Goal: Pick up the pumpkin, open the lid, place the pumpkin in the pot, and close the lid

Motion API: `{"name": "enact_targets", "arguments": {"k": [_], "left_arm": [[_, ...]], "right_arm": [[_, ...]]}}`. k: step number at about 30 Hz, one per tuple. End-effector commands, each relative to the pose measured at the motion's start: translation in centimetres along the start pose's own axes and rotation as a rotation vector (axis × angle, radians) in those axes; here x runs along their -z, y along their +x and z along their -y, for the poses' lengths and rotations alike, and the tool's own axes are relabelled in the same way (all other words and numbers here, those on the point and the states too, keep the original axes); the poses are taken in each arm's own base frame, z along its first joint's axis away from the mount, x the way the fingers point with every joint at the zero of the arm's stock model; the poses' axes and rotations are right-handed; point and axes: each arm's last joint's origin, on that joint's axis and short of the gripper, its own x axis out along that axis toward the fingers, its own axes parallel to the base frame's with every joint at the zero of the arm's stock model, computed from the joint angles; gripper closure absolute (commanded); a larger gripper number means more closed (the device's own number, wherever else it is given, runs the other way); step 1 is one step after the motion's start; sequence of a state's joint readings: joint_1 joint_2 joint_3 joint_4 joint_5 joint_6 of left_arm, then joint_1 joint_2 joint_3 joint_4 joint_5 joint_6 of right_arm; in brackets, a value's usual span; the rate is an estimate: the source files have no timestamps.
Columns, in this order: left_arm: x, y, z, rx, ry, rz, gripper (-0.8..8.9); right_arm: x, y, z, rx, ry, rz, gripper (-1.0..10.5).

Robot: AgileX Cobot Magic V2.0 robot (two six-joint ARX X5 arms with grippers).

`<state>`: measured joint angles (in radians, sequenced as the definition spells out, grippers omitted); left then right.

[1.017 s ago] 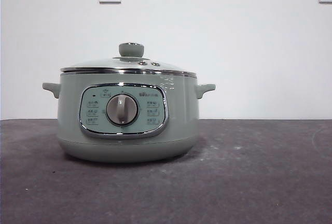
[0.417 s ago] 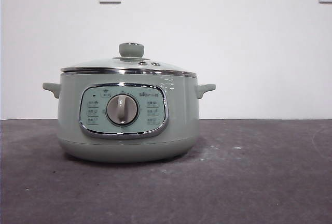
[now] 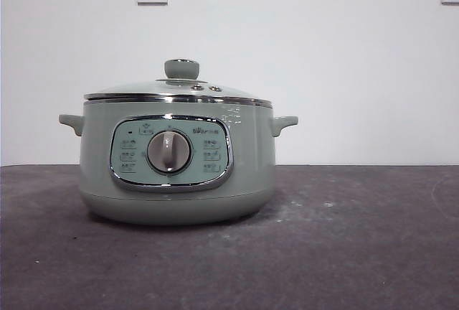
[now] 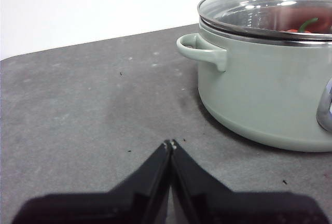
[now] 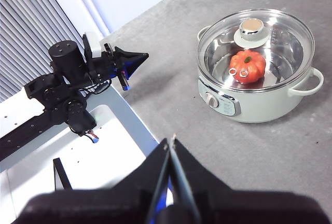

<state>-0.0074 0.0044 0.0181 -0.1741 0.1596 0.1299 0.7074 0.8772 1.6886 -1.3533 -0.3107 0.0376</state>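
The pumpkin (image 5: pixel 247 66) was seen inside the pot (image 3: pixel 177 159), under the lid (image 3: pixel 178 91), which was seated on the rim. The left gripper (image 4: pixel 170 144) was held low over the table (image 4: pixel 78 110) beside the pot, jaws pressed together on nothing. The right gripper (image 5: pixel 171 142) was held high and well apart from the pot, jaws likewise together and empty. All four steps were judged complete; no further handling was thought to be required.

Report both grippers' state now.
Left gripper: shut, holding nothing, low over the table.
Right gripper: shut, holding nothing, raised.
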Motion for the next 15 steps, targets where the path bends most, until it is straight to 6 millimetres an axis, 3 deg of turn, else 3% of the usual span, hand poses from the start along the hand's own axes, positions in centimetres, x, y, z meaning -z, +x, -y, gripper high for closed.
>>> {"name": "enact_targets", "arguments": {"k": [1, 4, 8, 12, 15], "left_arm": [[0.5, 0.1, 0.0, -0.003, -0.008, -0.012, 8.17], [0.5, 0.1, 0.0, -0.003, -0.008, -0.012, 8.17], [0.5, 0.1, 0.0, -0.003, -0.008, -0.012, 8.17], [0.5, 0.1, 0.0, -0.003, -0.008, -0.012, 8.17], [0.5, 0.1, 0.0, -0.003, -0.008, -0.012, 8.17]], "right_arm": [[0.3, -0.3, 0.0, 0.011, -0.002, -0.004, 9.5], [0.8, -1.5, 0.0, 0.091, -0.047, 0.052, 9.5], [1.8, -4.2, -0.9, 0.284, -0.147, 0.3, 9.5], [3.6, -4.3, -1.1, 0.441, -0.209, 0.396, 9.5], [5.1, -3.1, -0.4, 0.537, -0.226, 0.463, 9.5]]}}
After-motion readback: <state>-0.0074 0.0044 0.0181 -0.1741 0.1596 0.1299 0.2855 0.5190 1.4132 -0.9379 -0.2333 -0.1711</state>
